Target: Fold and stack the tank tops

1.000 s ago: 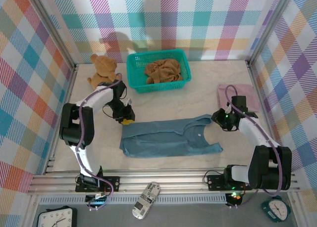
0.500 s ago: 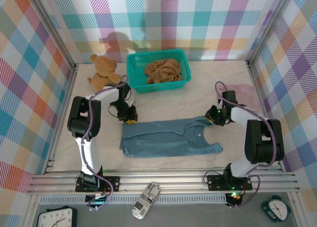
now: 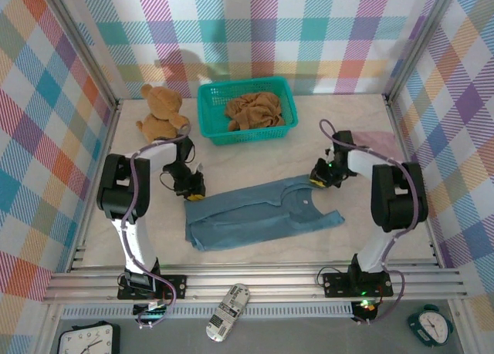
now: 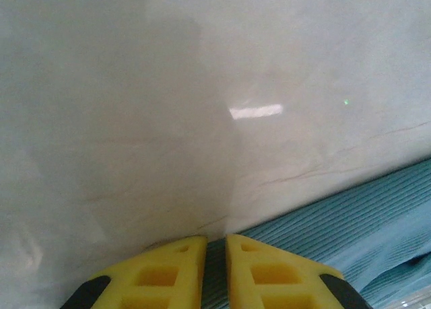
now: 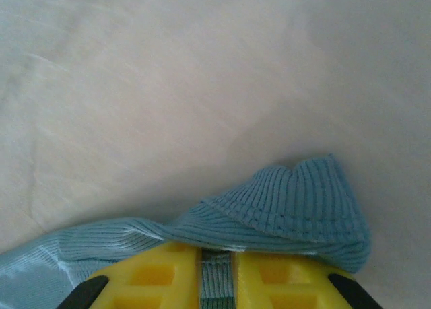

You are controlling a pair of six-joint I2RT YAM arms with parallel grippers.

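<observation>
Left wrist view has the left hand (image 4: 215,247) at the bottom edge. Its yellow fingers are drawn almost together, with a thin fold of ribbed cloth caught between them. That cloth is the hem corner of the slate blue tank top (image 4: 350,221), which runs off to the lower right over the pale table (image 4: 168,107). On the other wrist camera the right hand (image 5: 215,258) is pinched down the same way on a shoulder strap, and the knit bunches up over its fingertips.

From above, the blue top lies slantwise across the middle of the frame, held between the two hands at its upper left and upper right ends, with the body resting on the table.

I judge it light, limp and stretchy. It should sag and crease wherever it is unsupported and will not hold a fold line by itself. Hem corners and strap tops look like the sound places to take it, with both layers pinched together.

By count there are three tops:
- the slate blue one in hand
- a dusty pink top (image 3: 380,143) lying flat at centre right
- an ochre brown top (image 3: 255,109) crumpled in the single teal basket (image 3: 207,115) at upper centre

One teddy bear (image 3: 160,109) sits just left of the basket, and two hands are at work.
</observation>
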